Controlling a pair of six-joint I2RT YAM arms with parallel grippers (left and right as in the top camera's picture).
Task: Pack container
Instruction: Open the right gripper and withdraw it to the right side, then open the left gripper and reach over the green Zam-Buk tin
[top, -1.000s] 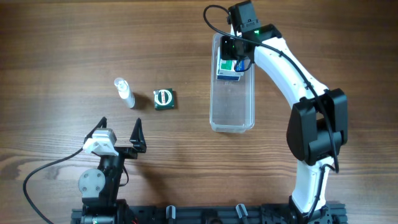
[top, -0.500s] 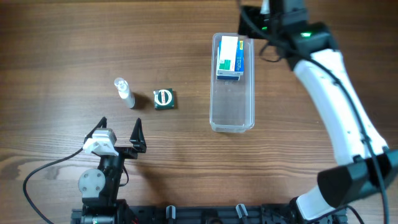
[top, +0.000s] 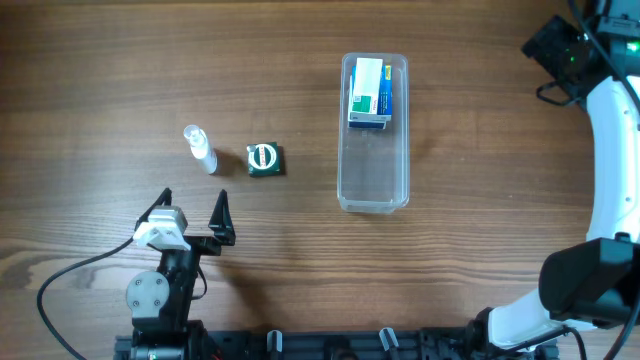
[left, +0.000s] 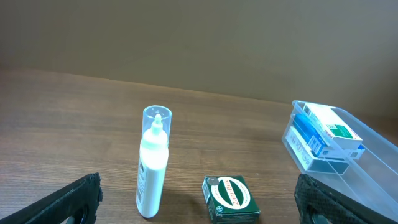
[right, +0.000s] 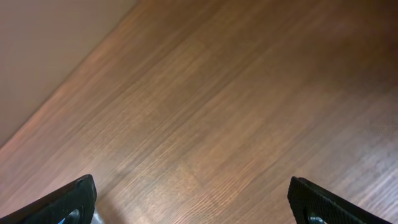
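The container (top: 373, 172), a long clear tub, lies right of centre with a stack of blue, white and green boxes (top: 369, 93) in its far end. A small white bottle (top: 199, 148) and a green box (top: 264, 159) lie to the left on the wood. My left gripper (top: 193, 210) stands open just in front of them, nothing between its fingers. In the left wrist view the bottle (left: 153, 165) and green box (left: 231, 198) sit ahead, the container (left: 373, 163) to the right. My right gripper (right: 199, 205) is open over bare wood, far right of the container.
The right arm (top: 610, 150) curves along the table's right edge, its wrist (top: 562, 48) at the far right corner. The left arm's base (top: 155, 295) and a black rail (top: 330, 345) sit at the front edge.
My right gripper opened, left the blue, white and green boxes in the container, and swung away to the far right. The left arm has not moved.
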